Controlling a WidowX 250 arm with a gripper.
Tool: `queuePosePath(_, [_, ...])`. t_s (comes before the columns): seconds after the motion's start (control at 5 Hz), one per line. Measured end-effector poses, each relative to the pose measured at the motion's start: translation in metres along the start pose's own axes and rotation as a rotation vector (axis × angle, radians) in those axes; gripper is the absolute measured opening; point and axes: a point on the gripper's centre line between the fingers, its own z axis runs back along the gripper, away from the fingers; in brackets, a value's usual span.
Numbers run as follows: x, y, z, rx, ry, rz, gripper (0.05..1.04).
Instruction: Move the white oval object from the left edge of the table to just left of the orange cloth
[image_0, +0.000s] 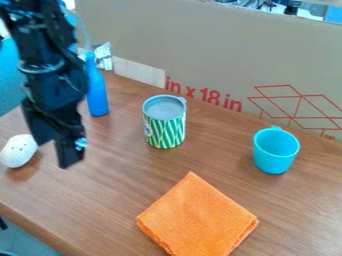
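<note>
From here, gripper (58, 156) is hanging left of striped can (165, 131); can't tell how far open, seeing nothing held. White speckled object (19, 151) is sitting farther left of can. Bottle (97, 95) is standing behind-left, cup (274, 157) right, both upright, likely for stability. Cloth (197, 218) is lying in front, folded, probably for compactness.

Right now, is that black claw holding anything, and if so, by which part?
Nothing is held: the black gripper's fingers stand apart, and the nearby white object lies outside them.
</note>
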Motion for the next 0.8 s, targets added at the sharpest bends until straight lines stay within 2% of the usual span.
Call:
queuePosePath(0.2, [-0.002, 0.03, -0.007, 0.012, 0.009, 0.076, 1.001])
queuePosePath(0.4, [-0.007, 0.057, -0.011, 0.077, 0.039, 0.157, 1.001])
queuePosePath(0.6, [-0.013, 0.075, -0.022, 0.074, 0.041, 0.253, 1.001])
queuePosePath(0.8, [-0.006, 0.088, -0.039, 0.038, 0.042, 0.269, 1.001])
